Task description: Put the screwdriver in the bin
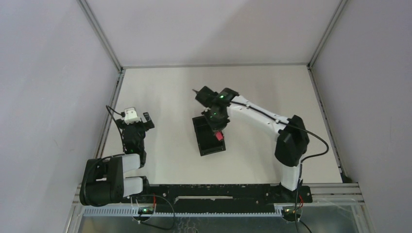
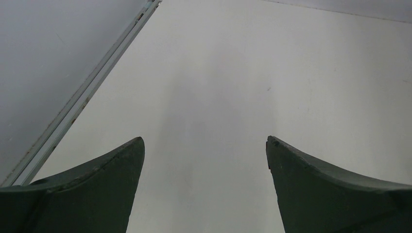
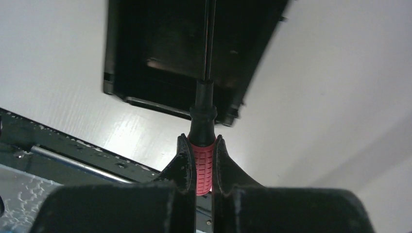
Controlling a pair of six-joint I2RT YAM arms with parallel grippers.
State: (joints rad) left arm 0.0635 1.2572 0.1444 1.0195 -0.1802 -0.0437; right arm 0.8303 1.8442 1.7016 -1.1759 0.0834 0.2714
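Worktop [image 1: 272, 97]: pale and smooth. Judged that a screwdriver dropped on it would roll or skid away from the bin.

Bin [image 1: 200, 141]: black, low-walled, near worktop centre, long axis roughly 12 to 6 in the top view. It looked light. A downward push from the tip or a brush from the arm could probably have shoved or tipped it.

Left pincer [image 2: 205, 140]: fingers spread, nothing between them, parked well apart at 9 o'clock of the bin. No threat judged from that side.

Right pincer [image 3: 201, 145]: pressed together on the red-pink ribbed handle, at the bin's 3 o'clock wall in the top view.

Screwdriver [image 3: 203, 111]: held off the worktop, not yet in the bin.
- Long axis ran in line with the pincer fingers. In the wrist view the handle sat at 6, the dark shaft pointed to 12.
- The shaft lay over the bin's interior. The tip was lost against the black, so contact with the floor could not be told.
- The handle appeared to sit just inside the rim. Judged main risk: released here, the heavier handle end might lever the tool back over the low wall.
- The round handle might also have swivelled in the pinch.
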